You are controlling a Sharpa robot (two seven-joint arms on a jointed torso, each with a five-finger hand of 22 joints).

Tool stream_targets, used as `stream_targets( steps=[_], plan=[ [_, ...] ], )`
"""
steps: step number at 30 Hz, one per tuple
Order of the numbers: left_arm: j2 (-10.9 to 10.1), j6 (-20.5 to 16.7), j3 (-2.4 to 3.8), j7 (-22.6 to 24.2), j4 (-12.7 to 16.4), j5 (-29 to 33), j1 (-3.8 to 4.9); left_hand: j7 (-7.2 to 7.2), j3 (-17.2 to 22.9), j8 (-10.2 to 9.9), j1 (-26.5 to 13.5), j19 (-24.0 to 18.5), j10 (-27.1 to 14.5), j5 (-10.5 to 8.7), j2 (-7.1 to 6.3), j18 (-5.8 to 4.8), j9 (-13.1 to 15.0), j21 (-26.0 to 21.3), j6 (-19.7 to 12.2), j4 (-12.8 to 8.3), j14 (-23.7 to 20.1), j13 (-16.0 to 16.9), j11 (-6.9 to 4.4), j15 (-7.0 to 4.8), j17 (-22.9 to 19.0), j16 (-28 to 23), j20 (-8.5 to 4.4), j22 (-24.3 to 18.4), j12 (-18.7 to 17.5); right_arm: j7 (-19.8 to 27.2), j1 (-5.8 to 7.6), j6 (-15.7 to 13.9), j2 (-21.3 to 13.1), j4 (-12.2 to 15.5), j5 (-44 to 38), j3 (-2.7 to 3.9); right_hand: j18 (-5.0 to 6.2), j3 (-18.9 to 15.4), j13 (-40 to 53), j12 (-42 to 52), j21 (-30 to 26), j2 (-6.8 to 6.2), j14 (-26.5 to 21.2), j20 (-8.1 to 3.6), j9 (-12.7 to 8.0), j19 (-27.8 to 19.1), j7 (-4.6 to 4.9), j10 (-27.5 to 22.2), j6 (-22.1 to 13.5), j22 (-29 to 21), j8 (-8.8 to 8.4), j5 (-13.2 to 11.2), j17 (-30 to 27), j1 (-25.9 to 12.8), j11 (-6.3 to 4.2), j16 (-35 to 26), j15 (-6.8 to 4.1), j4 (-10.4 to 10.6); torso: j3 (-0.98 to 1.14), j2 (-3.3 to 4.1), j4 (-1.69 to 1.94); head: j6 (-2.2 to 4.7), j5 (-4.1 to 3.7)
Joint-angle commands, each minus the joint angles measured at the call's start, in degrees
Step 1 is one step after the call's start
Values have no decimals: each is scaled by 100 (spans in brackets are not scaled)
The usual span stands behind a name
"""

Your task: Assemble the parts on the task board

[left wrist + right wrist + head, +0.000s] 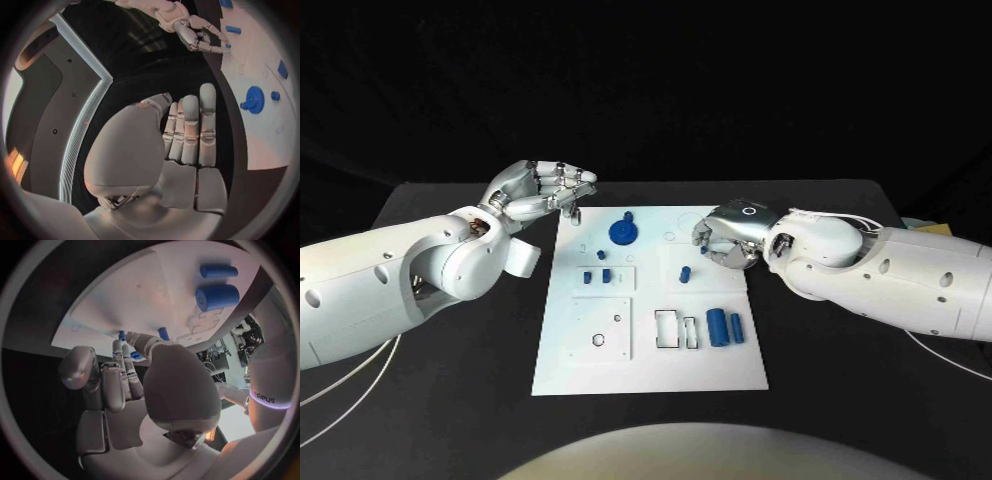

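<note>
**A:** Nearest you, the task board [651, 355] shows its bare near edge. Just beyond, two blue cylinders [724, 327] lie beside the cut-out slots. The blue gear [623, 232] sits at the board's far end.

**B:** And the hands?

**A:** Your left hand [540, 187] hovers off the board's far left corner, fingers curled in, holding nothing. Your right hand [733, 238] hangs over the board's right edge, with a small blue peg [685, 274] in its fingers.

**B:** Which step?

**A:** Probably placing a part. You'd next set that peg in the board.

Both white arms reach inward, the left hand [538, 190] with fingers [190, 130] curled in, the right hand [733, 236] likewise.
</note>
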Motion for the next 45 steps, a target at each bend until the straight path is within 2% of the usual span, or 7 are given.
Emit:
stream_targets(
  steps=[1, 7, 16, 27, 30, 40, 45],
  plan=[
    [-4, 91, 5, 6, 28, 55, -2, -7, -22, -24, -60, 39, -19, -17, -16, 29, 8, -34, -49, 0, 28, -8, 25, 19, -1, 9, 17, -6, -24, -111, -41, 270, 27, -68, -4, -15, -97, 39, -10, 10, 37, 40, 262, -4, -3, 30, -23, 7, 25, 16, -13, 23, 16, -8, -17, 42, -42, 7, 1, 0, 0, -15, 7],
    [-14, 107, 5, -24, 35, 57, -2, -1, -21, -27, -72, 42, -26, -18, -13, 28, 9, -37, -57, 4, 28, -9, 30, 23, 0, 11, 21, -8, -25, -103, -96, 301, 97, -109, 18, -14, -105, 47, -18, -10, 66, 63, 267, -4, 6, 39, 3, -9, 73, 46, 5, 21, 24, -25, 17, 48, -28, 8, 7, -3, 3, -37, 27],
    [-26, 143, 5, -70, 44, 58, -2, 4, -21, -30, -85, 45, -34, -20, -11, 28, 10, -40, -66, 7, 29, -9, 35, 28, 1, 15, 25, -11, -26, -115, -155, 344, 144, -156, 56, -14, -154, 35, 10, 37, 305, 112, 278, 13, 45, 99, 19, 89, 197, 275, 82, -10, 63, -33, 32, 76, -14, -26, 2, -6, -4, -65, 43],
    [-26, 141, 5, -99, 53, 58, -1, 6, -20, -32, -90, 49, -40, -22, -9, 28, 12, -43, -72, 5, 32, -9, 37, 31, 2, 19, 28, -13, -26, -220, -199, 212, 214, -129, 158, -13, -194, -69, 116, 217, 613, 382, 304, -51, 237, 166, -91, 485, 510, 576, 348, -178, 177, -34, -101, 149, -124, -85, 3, -6, 3, -86, 60],
    [-27, 143, 5, -106, 57, 58, -1, 6, -20, -32, -90, 49, -40, -22, -9, 28, 12, -43, -72, 5, 32, -9, 37, 31, 2, 19, 28, -13, -26, -332, -209, 197, 243, -139, 126, -13, -197, -86, 137, 232, 640, 419, 310, -68, 279, 170, -103, 539, 527, 605, 385, -193, 199, -13, -122, 164, -143, -118, 1, -4, 3, -93, 67],
    [-33, 155, 5, -147, 65, 58, 0, 6, -17, -32, -87, 51, -41, -22, -7, 29, 13, -43, -73, 1, 34, -9, 36, 31, 3, 21, 29, -14, -25, -755, -230, 186, 267, -153, -200, -13, -204, -65, 182, 238, 677, 414, 315, -98, 340, 170, -89, 586, 507, 649, 408, -182, 221, 122, -137, 179, -161, -299, -1, -11, -2, -119, 66],
    [-32, 161, 5, -171, 61, 58, 0, 7, -16, -34, -86, 54, -45, -23, -8, 30, 13, -44, -78, -4, 37, -9, 37, 31, 4, 24, 30, -15, -25, -828, -235, -62, 228, -82, -324, -12, -215, 85, 228, 249, 730, 439, 317, -97, 359, 174, -69, 623, 504, 708, 390, -170, 236, 230, -125, 188, -156, -453, 2, -14, 1, -121, 68]
  ],
)
